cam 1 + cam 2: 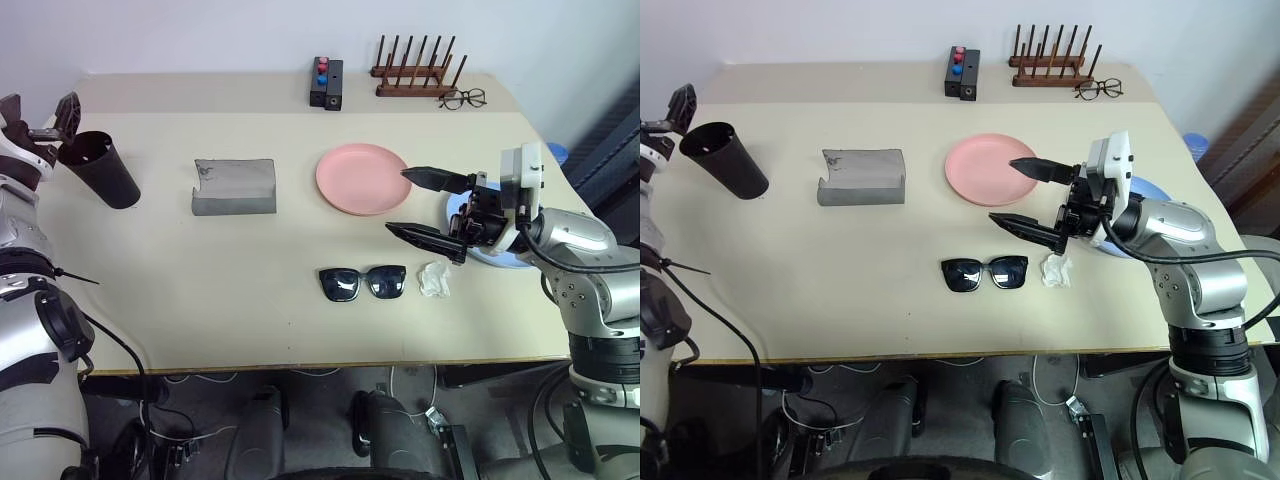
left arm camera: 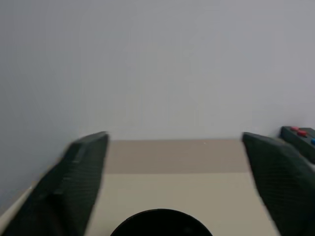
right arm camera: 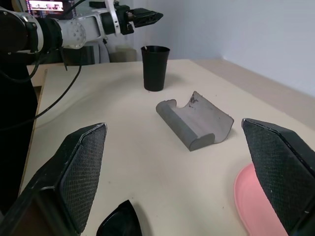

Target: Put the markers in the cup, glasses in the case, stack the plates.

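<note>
Left gripper (image 1: 45,118) stands spread and empty above the cup's (image 1: 105,170) rim; right gripper (image 1: 432,205) spread, empty, between pink plate (image 1: 360,178) and sunglasses (image 1: 362,282). Case (image 1: 234,187) lies open mid-table. Risk judged: a descending left finger clipping the rim and toppling the cup.

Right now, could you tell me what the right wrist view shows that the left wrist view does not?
The right wrist view takes in the open grey case, the pink plate, a corner of the sunglasses, and the left gripper above the cup. The left wrist view adds the black box with red buttons by the wall. Both share the beige table and the cup, its rim alone seen from the left wrist.
</note>
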`<state>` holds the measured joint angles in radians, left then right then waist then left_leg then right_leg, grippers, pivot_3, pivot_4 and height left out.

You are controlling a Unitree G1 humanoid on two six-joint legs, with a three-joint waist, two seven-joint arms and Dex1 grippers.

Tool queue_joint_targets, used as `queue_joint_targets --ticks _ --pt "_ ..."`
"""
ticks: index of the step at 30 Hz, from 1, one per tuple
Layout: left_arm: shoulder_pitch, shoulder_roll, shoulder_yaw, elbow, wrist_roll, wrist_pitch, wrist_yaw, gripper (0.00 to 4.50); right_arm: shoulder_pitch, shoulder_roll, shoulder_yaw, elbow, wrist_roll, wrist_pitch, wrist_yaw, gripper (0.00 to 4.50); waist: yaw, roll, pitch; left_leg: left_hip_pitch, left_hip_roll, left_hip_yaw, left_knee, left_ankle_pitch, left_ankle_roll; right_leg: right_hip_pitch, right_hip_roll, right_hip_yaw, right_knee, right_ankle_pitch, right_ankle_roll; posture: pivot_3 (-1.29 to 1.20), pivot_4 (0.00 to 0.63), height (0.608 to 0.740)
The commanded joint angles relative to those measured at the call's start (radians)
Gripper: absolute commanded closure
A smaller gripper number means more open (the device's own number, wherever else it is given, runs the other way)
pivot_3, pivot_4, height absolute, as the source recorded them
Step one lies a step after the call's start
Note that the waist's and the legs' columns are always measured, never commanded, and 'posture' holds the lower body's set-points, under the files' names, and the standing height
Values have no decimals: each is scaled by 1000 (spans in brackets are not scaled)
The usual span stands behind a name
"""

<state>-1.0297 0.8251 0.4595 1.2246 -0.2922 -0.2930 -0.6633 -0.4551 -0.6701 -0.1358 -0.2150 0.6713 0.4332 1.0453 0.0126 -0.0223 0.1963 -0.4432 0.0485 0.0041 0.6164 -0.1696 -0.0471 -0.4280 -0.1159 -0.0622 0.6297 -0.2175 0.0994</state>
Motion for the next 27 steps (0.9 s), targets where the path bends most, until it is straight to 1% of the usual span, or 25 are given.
queue_joint_targets --ticks 1,4,6,8,10,12,14,16,18,20,21,23,25,27 --pt "-52 18 -17 -71 -9 36 -55 53 -8 -12 -34 -25 7 -23 3 0 0 0 0 0 0 0 0 0 0 0 0 0 0 0 0 0 150 740" --pt "-79 1 -43 -129 -21 99 -135 53 -11 -11 -31 -15 5 -29 8 0 1 0 0 0 0 0 0 0 0 0 0 0 0 0 0 0 150 740" --pt "-99 -19 -68 -186 -40 178 -216 53 -17 -8 -27 -5 2 -34 12 0 2 0 0 0 0 0 0 0 0 0 0 0 0 0 0 0 150 740" --pt "-109 -42 -116 -249 -41 272 -305 53 -22 -3 -21 6 -2 -41 17 0 1 0 0 0 0 0 0 0 0 0 0 0 0 0 0 0 150 740" --pt "-115 -78 -165 -321 -63 412 -401 53 -27 2 -15 17 -6 -50 20 0 0 0 0 0 0 0 0 0 0 1 0 0 0 0 0 0 150 740" --pt "-103 -123 -241 -397 -55 466 -502 53 -30 7 -10 26 -10 -59 23 0 1 0 0 0 0 0 0 0 0 1 0 0 0 0 0 0 150 740" --pt "-105 -156 -314 -417 -26 533 -565 53 -29 10 -6 32 -13 -67 29 0 -1 0 0 0 0 0 1 0 0 1 0 0 0 0 0 0 150 740" --pt "-121 -176 -409 -357 48 557 -628 53 -24 5 -5 37 -30 -85 40 0 -3 0 0 0 0 0 1 0 0 1 0 0 0 0 0 0 150 740" --pt "-146 -190 -480 -270 124 542 -633 53 -21 -4 -15 44 -39 -95 44 0 -8 0 0 0 0 0 0 0 0 1 1 0 1 0 0 0 150 740" --pt "-176 -199 -514 -190 166 558 -630 53 -15 -13 -30 43 -42 -97 40 0 -11 0 0 0 0 -1 0 0 0 0 1 0 1 0 0 0 150 740" --pt "-182 -200 -535 -157 193 522 -641 53 -6 -20 -40 35 -40 -93 37 0 -12 0 0 0 0 -1 0 0 0 0 1 0 1 0 0 0 150 740" --pt "-211 -207 -540 -92 207 540 -664 53 17 -30 -56 12 -35 -85 25 0 -8 0 0 0 0 -1 0 0 1 0 1 0 0 0 0 0 150 740" --pt "-237 -207 -536 -40 238 488 -583 53 43 -37 -71 -13 -30 -78 13 0 -3 0 0 -1 0 -1 0 0 1 0 1 0 0 -1 0 0 150 740" --pt "-247 -201 -562 -5 295 434 -526 53 68 -49 -87 -31 -23 -71 9 0 -1 0 0 -1 0 -1 1 0 1 0 1 0 0 -1 0 0 150 740"
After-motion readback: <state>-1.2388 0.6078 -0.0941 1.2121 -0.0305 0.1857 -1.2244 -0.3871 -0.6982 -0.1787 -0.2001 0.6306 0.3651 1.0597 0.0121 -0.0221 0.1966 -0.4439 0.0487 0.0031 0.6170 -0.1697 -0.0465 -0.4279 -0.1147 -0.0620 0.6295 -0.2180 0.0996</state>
